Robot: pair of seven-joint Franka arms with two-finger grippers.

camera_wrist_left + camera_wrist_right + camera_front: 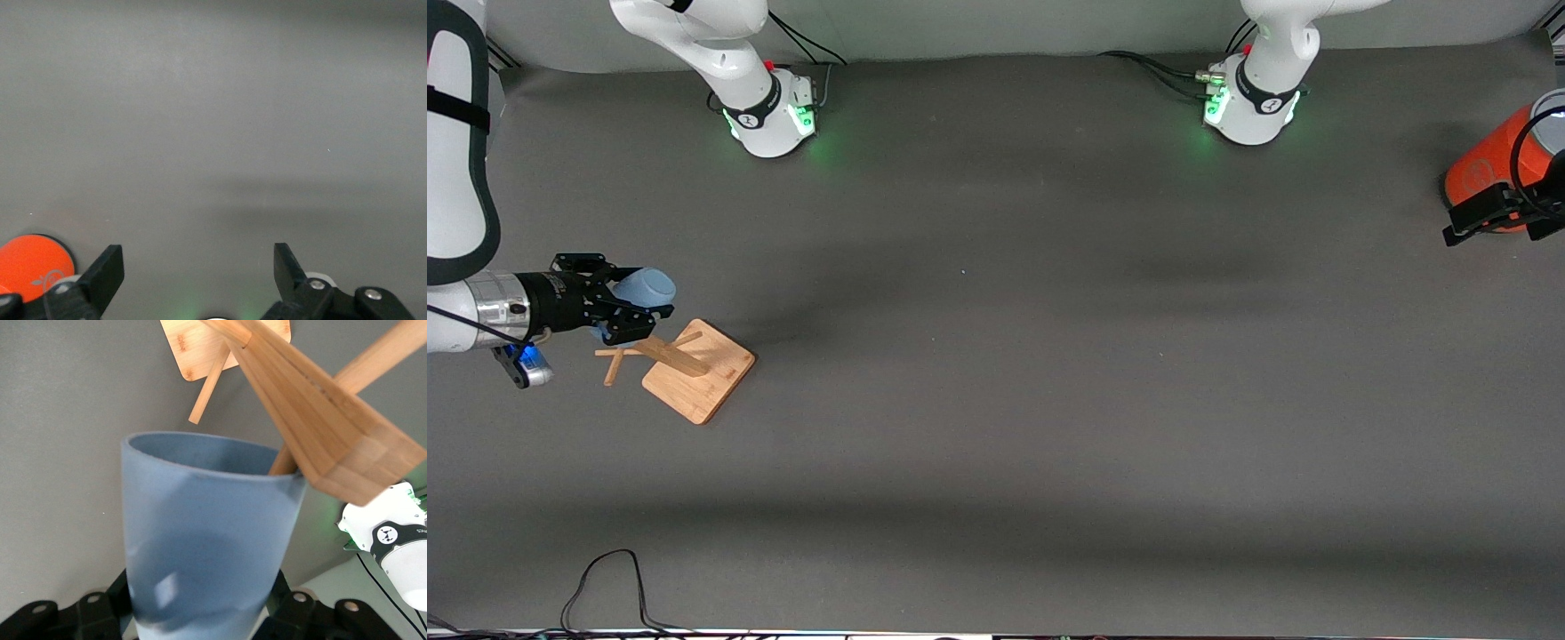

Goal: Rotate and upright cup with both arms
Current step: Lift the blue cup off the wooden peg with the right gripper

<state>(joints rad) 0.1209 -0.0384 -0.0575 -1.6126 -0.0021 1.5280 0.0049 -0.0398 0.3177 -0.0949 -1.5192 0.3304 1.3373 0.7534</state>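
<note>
The light-blue cup [647,287] lies sideways in my right gripper [624,313], which is shut on it in the air over the pegs of a wooden stand [694,364]. In the right wrist view the cup [207,540] fills the space between the black fingers [293,607], with its open mouth pointing away from the gripper. The stand's post [313,407] is right beside the rim, and one peg ends out of sight at the rim. My left gripper [1494,220] waits open and empty beside the orange can [1489,169]; it also shows in the left wrist view [198,267].
The wooden stand's flat base [703,373] sits on the grey table [996,356] at the right arm's end. The orange can [32,263] stands at the left arm's end. Cables [605,587] lie along the table edge nearest the front camera.
</note>
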